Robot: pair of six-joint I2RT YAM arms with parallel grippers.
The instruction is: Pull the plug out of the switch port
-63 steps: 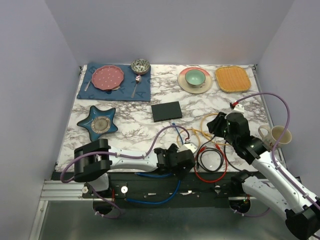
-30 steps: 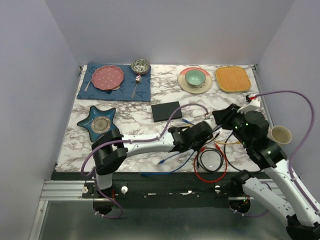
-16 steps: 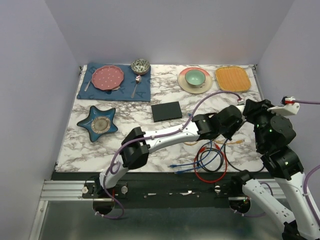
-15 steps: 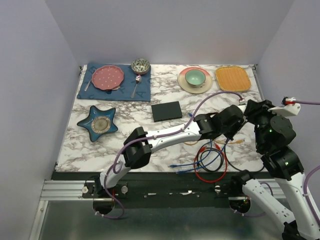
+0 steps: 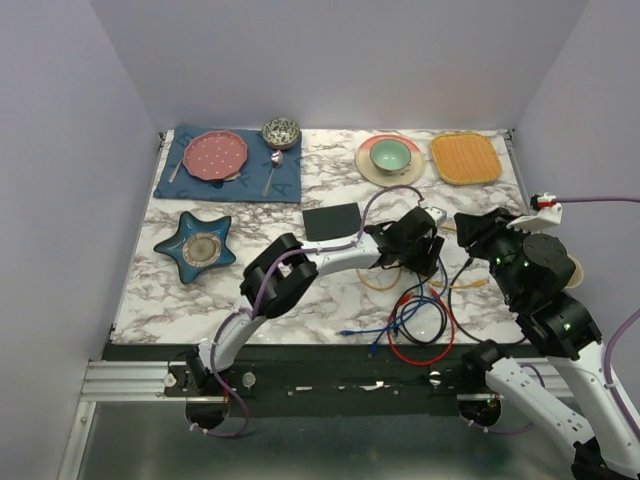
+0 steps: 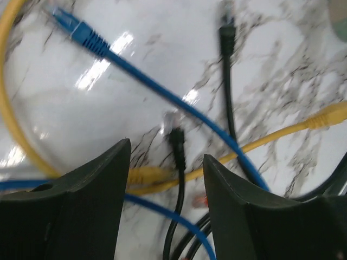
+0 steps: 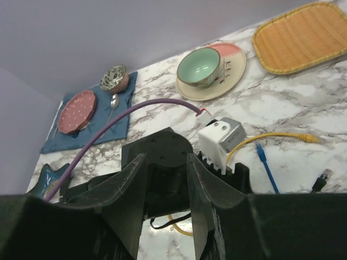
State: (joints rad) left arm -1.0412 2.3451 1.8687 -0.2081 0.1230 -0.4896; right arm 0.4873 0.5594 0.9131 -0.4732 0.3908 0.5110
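The switch (image 5: 332,221), a flat matte-black box, lies at mid-table, and the loose cables lie apart from it. My left gripper (image 5: 418,262) is open to its right, hovering over a cable tangle. In the left wrist view my left gripper (image 6: 165,154) is empty, with a black plug (image 6: 176,138) between the jaws on the marble. A blue plug (image 6: 76,30) and a yellow plug (image 6: 331,114) lie nearby. My right gripper (image 5: 468,228) is open and empty just right of the left wrist. In the right wrist view it (image 7: 165,162) faces the left arm's wrist.
Blue (image 5: 385,330), red (image 5: 420,355), black and yellow (image 5: 470,285) cables are piled near the front edge. A blue star dish (image 5: 196,248) sits left. A blue mat with a pink plate (image 5: 220,155), a green bowl (image 5: 390,155) and a woven mat (image 5: 466,158) line the back.
My left arm swung from the near edge out to the right, then back toward the middle. The blue cable moved from beside the switch to the front pile. My right arm rose and shifted.
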